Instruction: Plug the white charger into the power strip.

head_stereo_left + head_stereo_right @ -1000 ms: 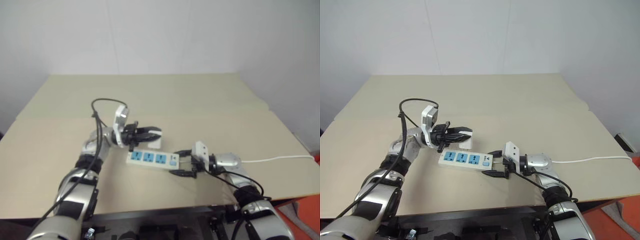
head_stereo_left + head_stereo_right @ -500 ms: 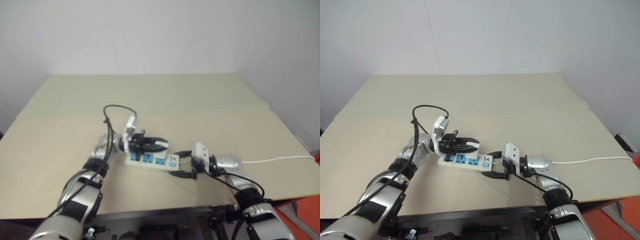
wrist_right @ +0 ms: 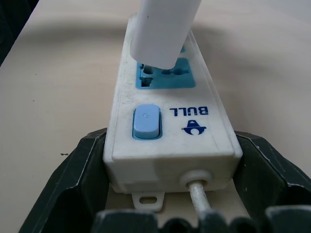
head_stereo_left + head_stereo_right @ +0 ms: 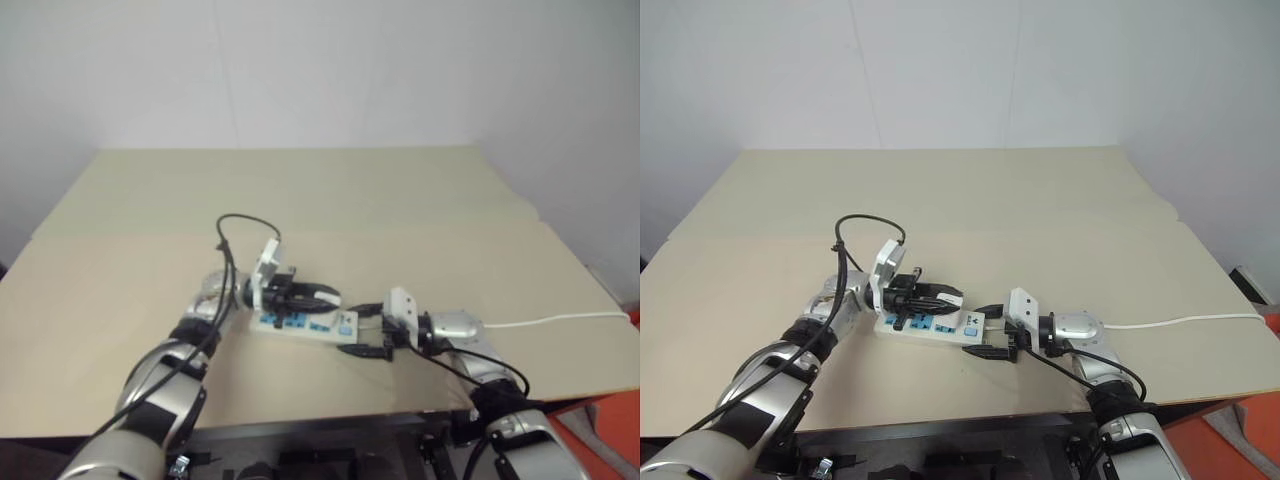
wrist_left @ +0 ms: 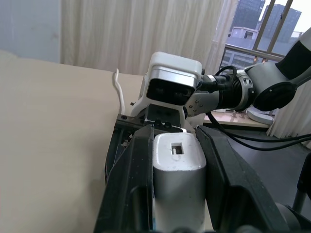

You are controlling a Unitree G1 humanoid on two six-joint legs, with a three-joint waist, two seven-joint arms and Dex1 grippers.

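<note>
Left gripper (image 5: 177, 160): jaws clenched on the charger (image 5: 178, 170), held level just above the strip (image 4: 930, 325) on the desk (image 4: 400, 210). In the right wrist view the charger's underside sits over the socket (image 3: 163, 77) nearest the switch (image 3: 146, 121), prongs at or just entering the slots; seating looks incomplete.

Right gripper (image 4: 990, 330): jaws spread wide, bracketing the strip's switch end where the cord (image 3: 199, 199) exits; firm contact cannot be confirmed.

Procedure, as judged: keep the charger square to the socket face, confirm prong alignment, then press straight down. Brace the strip end so it neither slides nor tips. Release only once the charger sits flush.
</note>
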